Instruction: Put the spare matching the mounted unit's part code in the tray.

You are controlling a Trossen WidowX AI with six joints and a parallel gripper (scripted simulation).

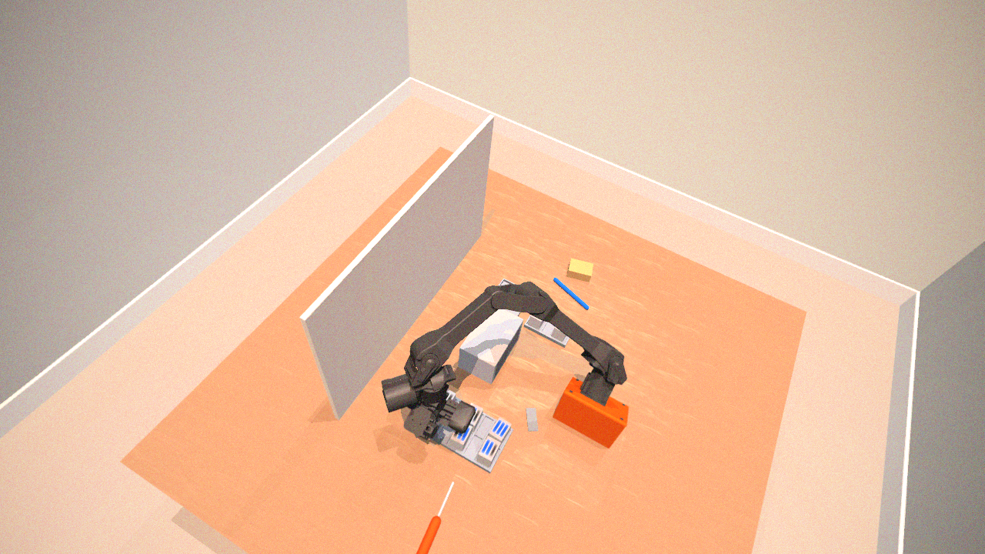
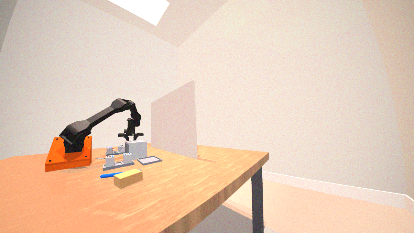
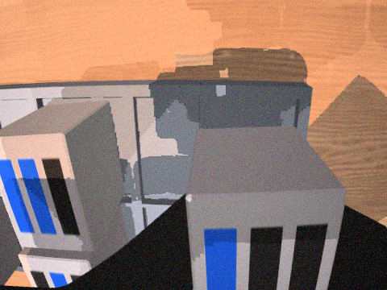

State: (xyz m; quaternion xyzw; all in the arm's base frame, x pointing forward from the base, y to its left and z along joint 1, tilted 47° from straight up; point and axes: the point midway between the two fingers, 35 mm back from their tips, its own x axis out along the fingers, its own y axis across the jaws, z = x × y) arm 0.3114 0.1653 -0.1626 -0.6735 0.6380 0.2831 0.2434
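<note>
My gripper (image 2: 131, 139) (image 3: 248, 202) is shut on a grey spare (image 3: 262, 161) with one blue and two black stripes on top. It holds the spare over one end of the spare rack (image 1: 475, 448) (image 3: 81, 92). Another spare (image 3: 89, 181), striped blue, blue, black, stands to its left in the wrist view, with a black-blue-black one partly in view below. More striped spares (image 1: 500, 428) stand in the rack. A large grey block (image 1: 482, 344) (image 2: 137, 149) may be the mounted unit; no code shows on it. The flat grey tray (image 2: 151, 162) lies beyond it, mostly hidden in the top view.
A tall partition (image 1: 413, 261) (image 2: 175, 121) stands beside the block. A small rack (image 2: 118, 166) holds two grey units. A blue pen (image 1: 571, 293) (image 2: 108, 175) and a yellow block (image 1: 580, 268) (image 2: 128, 178) lie past it. A screwdriver (image 1: 428, 534) and a thin grey plate (image 1: 531, 419) lie near the spare rack.
</note>
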